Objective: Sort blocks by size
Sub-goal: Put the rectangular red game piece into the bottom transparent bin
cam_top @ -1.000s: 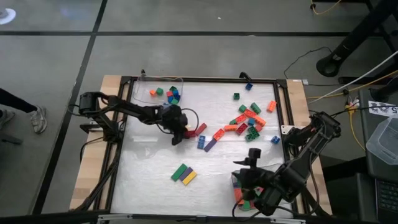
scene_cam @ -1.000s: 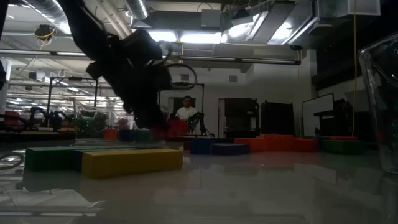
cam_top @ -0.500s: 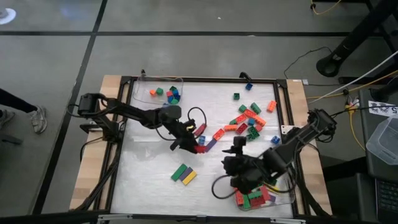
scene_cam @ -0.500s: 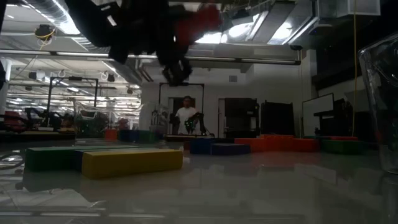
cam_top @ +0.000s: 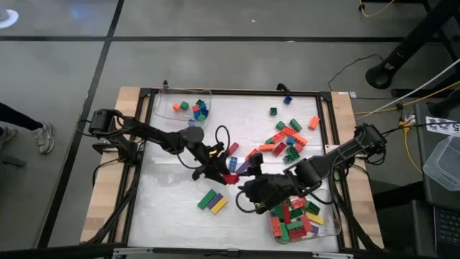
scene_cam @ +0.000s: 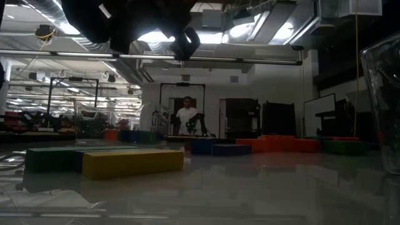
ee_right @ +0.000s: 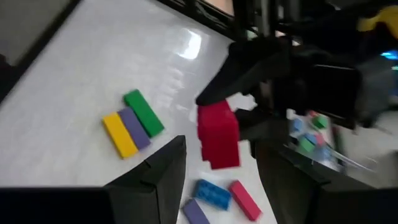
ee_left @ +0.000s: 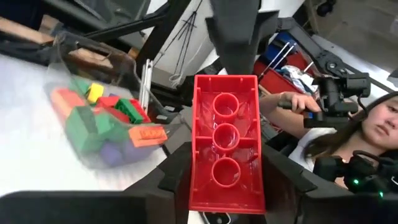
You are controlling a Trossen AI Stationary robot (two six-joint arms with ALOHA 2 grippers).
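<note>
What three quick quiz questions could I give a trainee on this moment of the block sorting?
1. True or false: the left gripper holds a long red block.
2. Which colours lie side by side in the row of three long blocks alone on the white mat? A) green, purple, yellow B) red, blue, orange C) green, red, blue
3. Fill in: the clear tray at the mat's far left corner holds only ____ blocks, while the tray at the near right corner holds long ones.

Key
1. True: the block sits between the left fingers, studless underside facing the wrist camera.
2. A
3. short
</note>
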